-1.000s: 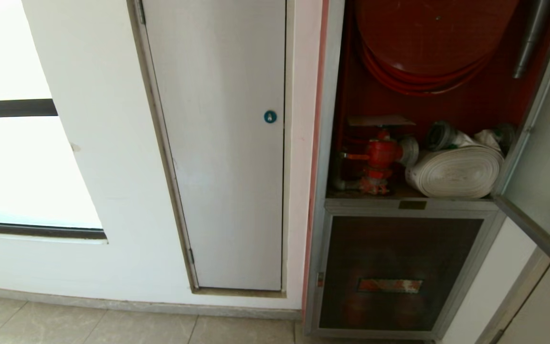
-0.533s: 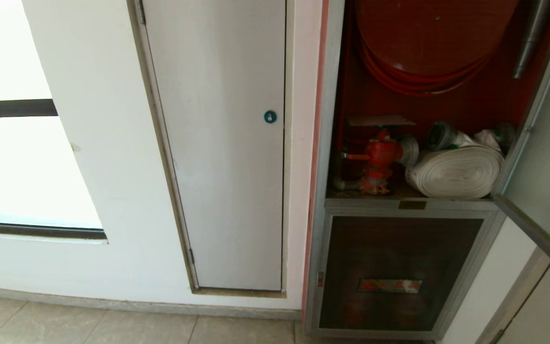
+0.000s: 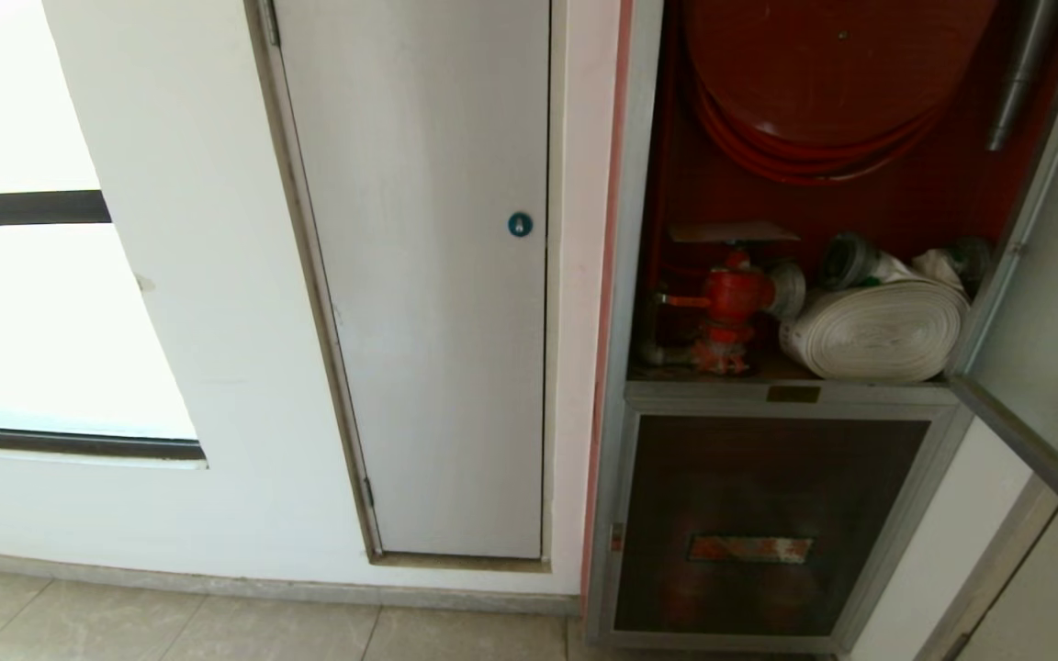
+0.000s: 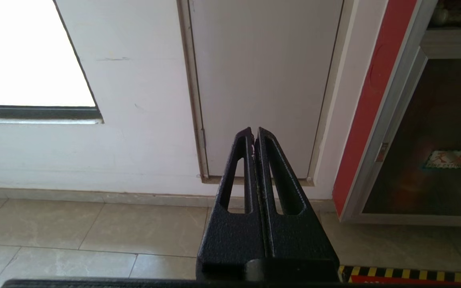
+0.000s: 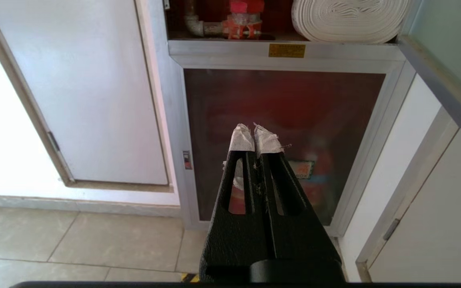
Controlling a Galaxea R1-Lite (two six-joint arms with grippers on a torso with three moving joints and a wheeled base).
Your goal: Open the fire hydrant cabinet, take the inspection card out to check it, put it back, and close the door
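The fire hydrant cabinet stands open at the right of the head view, its door swung out to the right and cut off by the frame edge, so sticker and latch cannot be seen. Inside sit a red hose reel, a red valve and a rolled white hose. A flat brownish sheet lies above the valve; whether it is the inspection card cannot be told. Neither arm shows in the head view. Only the wrist views show the 2 grippers: the left gripper is closed, empty, facing the white door; the right gripper, tips wrapped in white tape, is closed, empty, before the lower dark panel.
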